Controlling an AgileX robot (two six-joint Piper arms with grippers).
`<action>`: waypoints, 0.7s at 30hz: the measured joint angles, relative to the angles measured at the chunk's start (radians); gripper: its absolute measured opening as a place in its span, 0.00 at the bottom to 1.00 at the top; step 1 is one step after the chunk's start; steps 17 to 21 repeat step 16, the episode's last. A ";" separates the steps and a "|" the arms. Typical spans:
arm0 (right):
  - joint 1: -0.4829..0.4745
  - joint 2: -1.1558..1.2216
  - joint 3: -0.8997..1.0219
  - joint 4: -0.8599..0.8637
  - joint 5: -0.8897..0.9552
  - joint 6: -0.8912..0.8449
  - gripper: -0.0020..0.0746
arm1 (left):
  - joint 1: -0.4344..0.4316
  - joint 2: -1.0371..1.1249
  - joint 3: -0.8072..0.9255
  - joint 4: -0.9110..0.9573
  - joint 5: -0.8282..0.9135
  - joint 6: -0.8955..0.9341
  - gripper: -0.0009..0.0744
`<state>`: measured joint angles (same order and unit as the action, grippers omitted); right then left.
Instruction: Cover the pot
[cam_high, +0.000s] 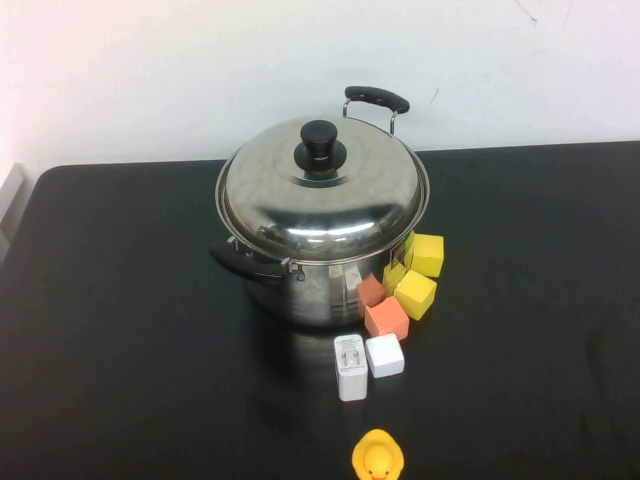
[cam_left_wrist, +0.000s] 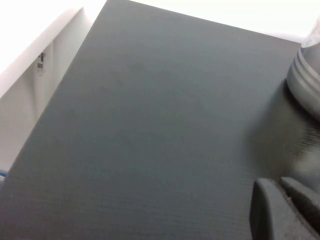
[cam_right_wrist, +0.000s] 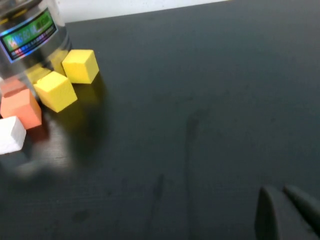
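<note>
The pot (cam_high: 322, 292), a big shiny steel stockpot with black side handles (cam_high: 246, 262), stands mid-table in the high view. The domed steel lid (cam_high: 345, 205) with its black knob (cam_high: 320, 148) lies on the pot, a little tilted toward the front. Neither arm shows in the high view. My left gripper (cam_left_wrist: 277, 184) is shut and empty, low over bare table with the pot's side (cam_left_wrist: 306, 80) at the frame edge. My right gripper (cam_right_wrist: 280, 191) is shut and empty over bare table, well apart from the pot's labelled wall (cam_right_wrist: 30, 32).
Foam cubes sit against the pot's front right: two yellow (cam_high: 427, 254) (cam_high: 415, 294), an orange one (cam_high: 386, 318) and a white one (cam_high: 384, 355). A white charger (cam_high: 350, 367) lies beside them. A yellow rubber duck (cam_high: 378, 458) stands at the front edge. The table (cam_high: 120, 330) is black.
</note>
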<state>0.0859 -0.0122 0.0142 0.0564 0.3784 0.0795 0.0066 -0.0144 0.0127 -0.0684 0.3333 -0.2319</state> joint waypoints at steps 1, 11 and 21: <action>0.000 0.000 0.000 0.000 0.000 0.000 0.02 | 0.000 0.000 0.000 0.000 0.000 0.000 0.01; 0.000 0.000 0.000 -0.006 0.000 0.000 0.02 | 0.000 0.000 0.000 0.000 0.000 0.000 0.01; 0.000 0.000 0.000 -0.011 0.000 0.000 0.02 | 0.000 0.000 0.000 0.000 0.000 0.002 0.01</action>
